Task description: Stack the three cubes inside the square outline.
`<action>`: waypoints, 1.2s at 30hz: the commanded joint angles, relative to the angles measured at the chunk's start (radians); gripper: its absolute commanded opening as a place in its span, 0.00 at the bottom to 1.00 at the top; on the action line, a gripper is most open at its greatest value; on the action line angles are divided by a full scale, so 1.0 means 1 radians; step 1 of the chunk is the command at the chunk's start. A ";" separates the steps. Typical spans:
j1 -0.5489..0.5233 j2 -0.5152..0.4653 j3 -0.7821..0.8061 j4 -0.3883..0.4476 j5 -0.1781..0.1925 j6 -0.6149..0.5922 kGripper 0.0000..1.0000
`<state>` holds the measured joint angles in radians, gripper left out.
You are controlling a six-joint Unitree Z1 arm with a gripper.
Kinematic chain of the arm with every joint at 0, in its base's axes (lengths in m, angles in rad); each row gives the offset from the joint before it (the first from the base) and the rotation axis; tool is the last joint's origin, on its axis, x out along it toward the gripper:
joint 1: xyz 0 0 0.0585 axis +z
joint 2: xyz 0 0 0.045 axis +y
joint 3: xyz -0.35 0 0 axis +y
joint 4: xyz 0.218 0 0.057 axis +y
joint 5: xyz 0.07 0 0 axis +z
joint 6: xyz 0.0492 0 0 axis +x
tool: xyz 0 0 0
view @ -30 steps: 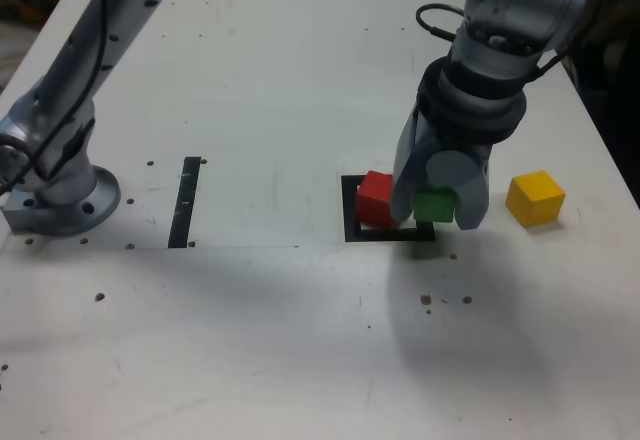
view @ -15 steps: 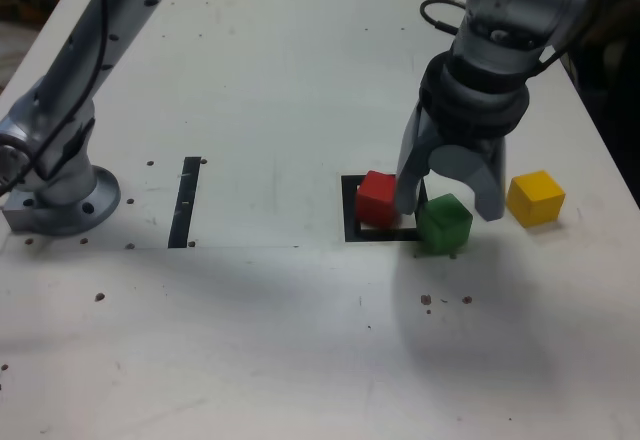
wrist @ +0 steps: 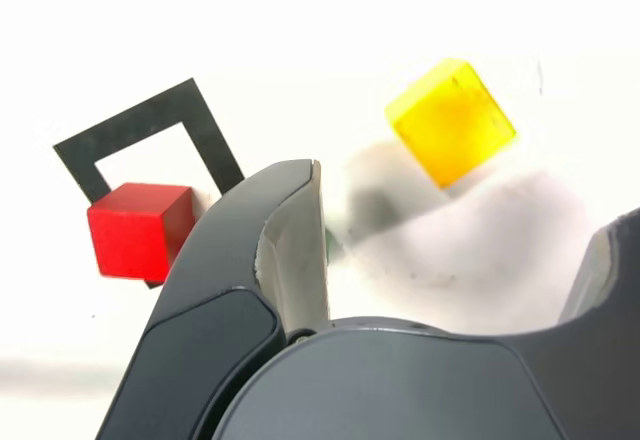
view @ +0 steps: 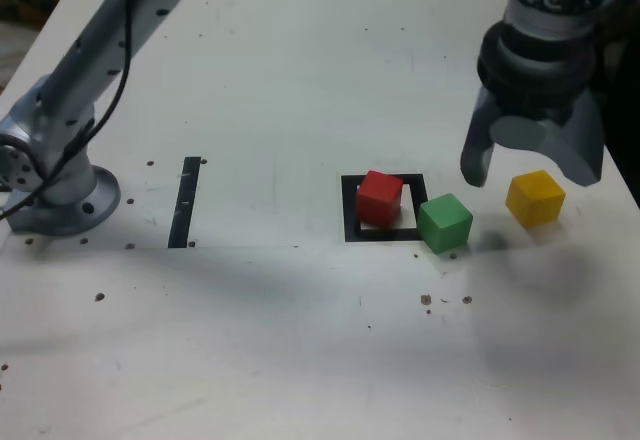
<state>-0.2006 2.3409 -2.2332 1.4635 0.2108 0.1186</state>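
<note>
The red cube (view: 380, 198) sits inside the square outline (view: 350, 210), towards its left side in the exterior view. The green cube (view: 444, 222) rests on the table at the outline's lower right corner, next to the red one and not on it. Further to the exterior view's right lies the yellow cube (view: 535, 198). My gripper (view: 530, 173) hangs open above the yellow cube, holding nothing. The wrist view shows the red cube (wrist: 140, 228), the outline (wrist: 150, 130) and the yellow cube (wrist: 452, 120) beyond the open gripper (wrist: 450, 250); one finger (wrist: 290, 240) hides the green cube.
A narrow black strip (view: 186, 200) lies on the white table at the exterior view's left. The arm's grey base (view: 55, 185) stands at the left edge. The table's right edge runs to the right of the yellow cube.
The gripper opened and let go of the green cube, which now rests beside the red one. The gripper then rose and moved right, over the yellow cube.
</note>
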 commanded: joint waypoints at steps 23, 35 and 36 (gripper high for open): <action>0.081 0.187 -0.165 0.014 -0.086 -0.029 0.90; 0.081 0.239 -0.213 0.016 -0.119 -0.058 0.64; 0.081 0.239 -0.215 0.017 -0.114 -0.059 0.61</action>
<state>-0.1191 2.5685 -2.4454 1.4773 0.0897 0.0623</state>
